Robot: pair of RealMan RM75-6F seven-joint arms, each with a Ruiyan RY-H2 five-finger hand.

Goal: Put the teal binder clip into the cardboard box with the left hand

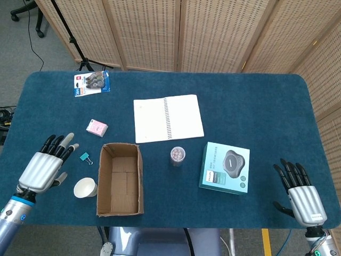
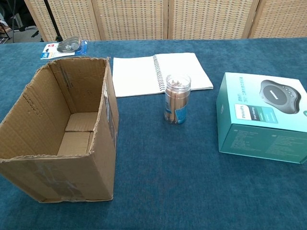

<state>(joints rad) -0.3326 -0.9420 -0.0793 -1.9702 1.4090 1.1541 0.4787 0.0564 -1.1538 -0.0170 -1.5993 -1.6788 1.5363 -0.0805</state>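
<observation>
We can read "PHILIPS" on the teal product box (image 2: 261, 117); its smaller print is too fine to read. Our left hand (image 1: 43, 168) is spread and holds nothing, at nine o'clock of the binder clip (image 1: 84, 157), which lies just beside the cardboard box (image 1: 120, 185). Our right hand (image 1: 300, 193) is spread too, its wrist cut off.

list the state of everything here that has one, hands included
left hand: open, holding nothing
right hand: open, holding nothing
teal binder clip: on the table, not picked up
cardboard box: open-topped, nothing inside
notebook: lying open
paper cup: upright
jar: upright
</observation>
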